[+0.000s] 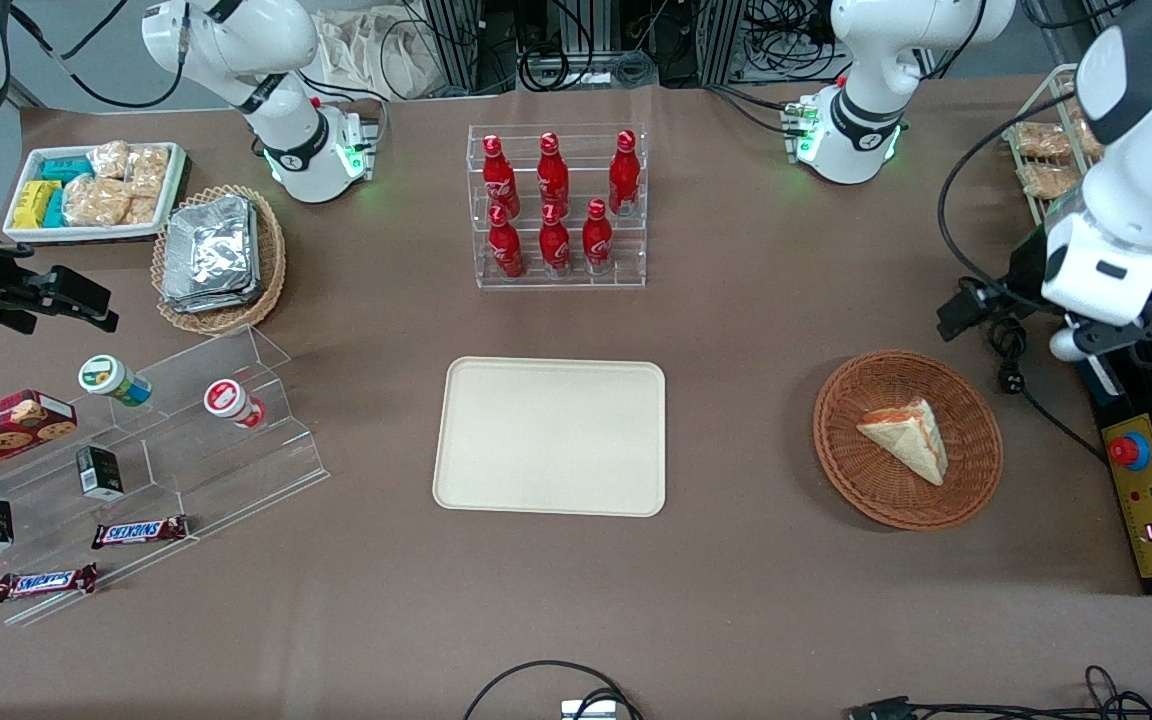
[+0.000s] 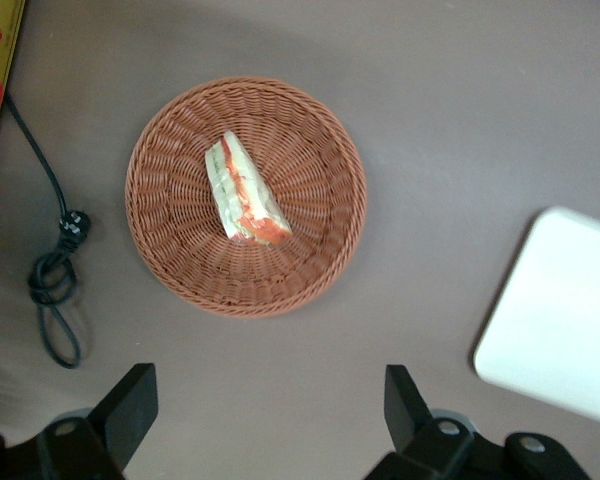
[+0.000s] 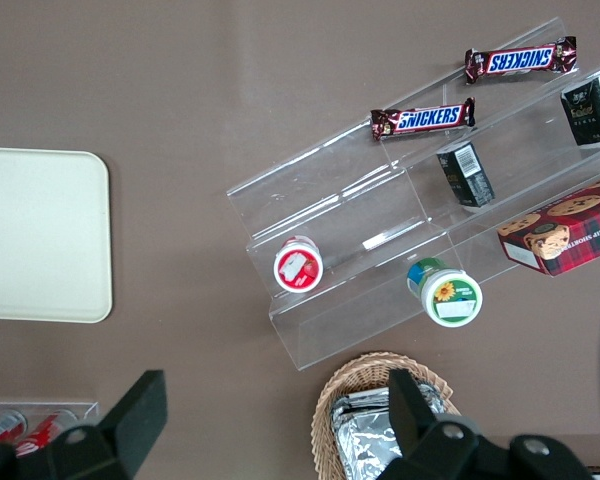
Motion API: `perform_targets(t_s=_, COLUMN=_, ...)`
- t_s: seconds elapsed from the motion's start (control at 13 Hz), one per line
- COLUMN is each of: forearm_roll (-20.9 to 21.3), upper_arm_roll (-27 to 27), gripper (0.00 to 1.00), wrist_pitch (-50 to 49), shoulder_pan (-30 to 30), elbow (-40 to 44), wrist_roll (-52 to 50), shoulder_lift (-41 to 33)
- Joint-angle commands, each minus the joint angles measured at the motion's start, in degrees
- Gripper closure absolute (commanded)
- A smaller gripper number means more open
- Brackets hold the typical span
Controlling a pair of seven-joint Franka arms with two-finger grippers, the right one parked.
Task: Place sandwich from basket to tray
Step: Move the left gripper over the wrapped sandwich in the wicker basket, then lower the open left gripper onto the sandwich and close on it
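From the front, one reddish-brown wicker basket (image 1: 906,440) sits on the brown table (image 1: 736,330) and holds a single sandwich (image 1: 906,438), a pale triangular wedge lying flat inside it with its orange-red filling edge facing the arms' bases; its long axis runs diagonally across the basket. The left arm's gripper (image 1: 1086,335) hangs above the table just beside the basket, toward the working arm's end, touching nothing. One cream rectangular tray (image 1: 551,436) lies well apart from the gripper, at mid-table, with nothing on it. A clear rack (image 1: 558,208) holds six red bottles (image 1: 553,170), three per row. From the left wrist camera, the gripper (image 2: 270,405) has its two dark fingers (image 2: 130,400) spread wide with only bare table between them. The basket (image 2: 170,250) lies ahead of the fingertips, the sandwich (image 2: 243,190) near its middle, green and orange-red filling showing along one long edge. A corner of the tray (image 2: 555,320) shows off to one side. From the right wrist camera, the tray (image 3: 40,235) appears again, bare.
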Motion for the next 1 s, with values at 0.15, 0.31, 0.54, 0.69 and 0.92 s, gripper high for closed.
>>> perform_targets(t_s=0.15, forearm_roll=0.13, upper_arm_roll=2.8, gripper=0.0, wrist_pitch=16.48, shoulder_pan=0.02, elbow=-10.63, wrist_roll=-11.45, shoulder_lift=4.71)
perform_targets(t_s=0.31, forearm_roll=0.04, upper_arm_roll=4.55, gripper=0.0, wrist_pitch=27.27, shoulder_pan=0.02, elbow=-16.26, wrist_roll=-14.0, shoulder_lift=7.26)
perform_targets(t_s=0.54, forearm_roll=-0.05, upper_arm_roll=4.56, gripper=0.0, wrist_pitch=35.4, shoulder_pan=0.02, elbow=-18.92, wrist_roll=-14.45, shoulder_lift=12.36)
perform_targets(t_s=0.69, forearm_roll=-0.22, upper_arm_roll=4.56, gripper=0.0, wrist_pitch=36.46, shoulder_pan=0.02, elbow=-18.83, wrist_roll=-14.45, shoulder_lift=14.47)
perform_targets(t_s=0.92, forearm_roll=-0.22, upper_arm_roll=4.56, gripper=0.0, wrist_pitch=38.13, shoulder_pan=0.02, elbow=-18.66, wrist_roll=-14.45, shoulder_lift=16.67)
